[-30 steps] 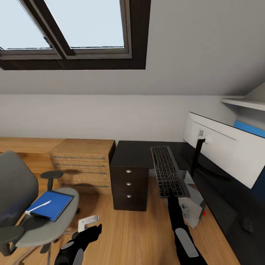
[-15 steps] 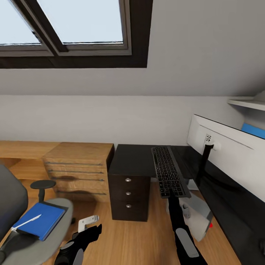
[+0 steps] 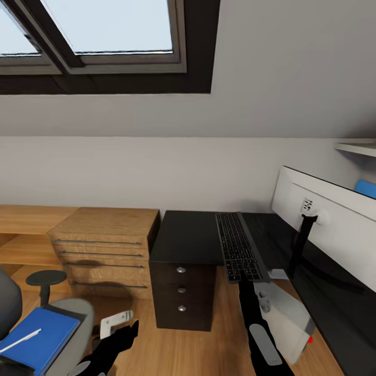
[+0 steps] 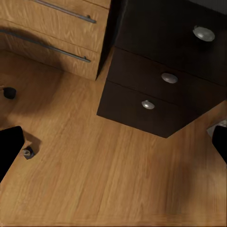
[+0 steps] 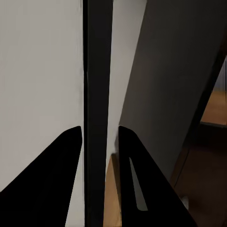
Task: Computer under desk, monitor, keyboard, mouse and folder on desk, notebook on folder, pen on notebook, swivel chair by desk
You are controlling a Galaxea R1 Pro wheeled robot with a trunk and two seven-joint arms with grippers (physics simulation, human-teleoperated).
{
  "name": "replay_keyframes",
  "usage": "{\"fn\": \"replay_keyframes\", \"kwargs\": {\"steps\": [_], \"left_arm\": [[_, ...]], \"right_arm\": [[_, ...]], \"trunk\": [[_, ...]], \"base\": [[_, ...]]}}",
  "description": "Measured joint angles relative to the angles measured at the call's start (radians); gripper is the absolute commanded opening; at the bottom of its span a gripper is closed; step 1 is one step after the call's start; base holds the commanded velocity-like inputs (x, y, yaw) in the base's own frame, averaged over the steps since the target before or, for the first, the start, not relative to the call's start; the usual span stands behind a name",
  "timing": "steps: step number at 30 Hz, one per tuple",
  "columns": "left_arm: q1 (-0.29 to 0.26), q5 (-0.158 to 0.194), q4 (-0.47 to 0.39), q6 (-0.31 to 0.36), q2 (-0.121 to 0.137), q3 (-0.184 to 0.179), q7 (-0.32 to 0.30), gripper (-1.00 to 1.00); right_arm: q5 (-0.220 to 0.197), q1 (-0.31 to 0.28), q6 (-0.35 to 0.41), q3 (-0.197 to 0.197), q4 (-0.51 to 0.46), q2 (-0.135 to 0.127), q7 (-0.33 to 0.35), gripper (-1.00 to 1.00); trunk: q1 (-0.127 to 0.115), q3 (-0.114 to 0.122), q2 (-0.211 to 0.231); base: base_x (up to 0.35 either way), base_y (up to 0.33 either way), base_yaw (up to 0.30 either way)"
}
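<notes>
My right gripper (image 3: 245,278) is shut on the near end of the slim dark keyboard (image 3: 237,245), which it holds above the black desk (image 3: 188,232). In the right wrist view the keyboard (image 5: 97,94) runs edge-on between the two black fingers (image 5: 52,184). The white-backed monitor (image 3: 334,224) stands on the desk at the right. The grey-white computer (image 3: 284,318) sits on the floor under the desk. The blue folder (image 3: 39,342) lies on the swivel chair (image 3: 75,313) with the white pen (image 3: 21,340) on it. My left gripper (image 3: 122,325) hangs open over the floor. Mouse and notebook are out of view.
A black three-drawer pedestal (image 3: 180,290) supports the desk's left end, seen close in the left wrist view (image 4: 161,80). A light-wood drawer unit (image 3: 104,245) stands to its left. Wood floor (image 3: 203,350) lies between chair and desk. Skylights (image 3: 104,31) sit in the sloped wall above.
The whole head view has moved forward, so the chair and folder sit further toward the picture's lower left. The right gripper still holds the keyboard in the same pose.
</notes>
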Motion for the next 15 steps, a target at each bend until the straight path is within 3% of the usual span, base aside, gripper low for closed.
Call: {"fn": "replay_keyframes", "kwargs": {"steps": [5,15], "left_arm": [[0.113,0.000,-0.037,-0.052,0.003,0.001,-0.058,1.00],[0.130,-0.004,0.002,-0.080,0.004,0.000,-0.075,1.00]], "right_arm": [[-0.001,0.000,-0.001,0.000,0.000,-0.003,-0.013,-1.00],[-0.003,0.000,0.000,0.002,-0.001,-0.006,-0.012,-1.00]], "trunk": [[0.000,0.000,0.000],[0.000,0.000,0.000]], "base": [[0.234,0.000,0.000],[0.307,0.000,0.000]]}}
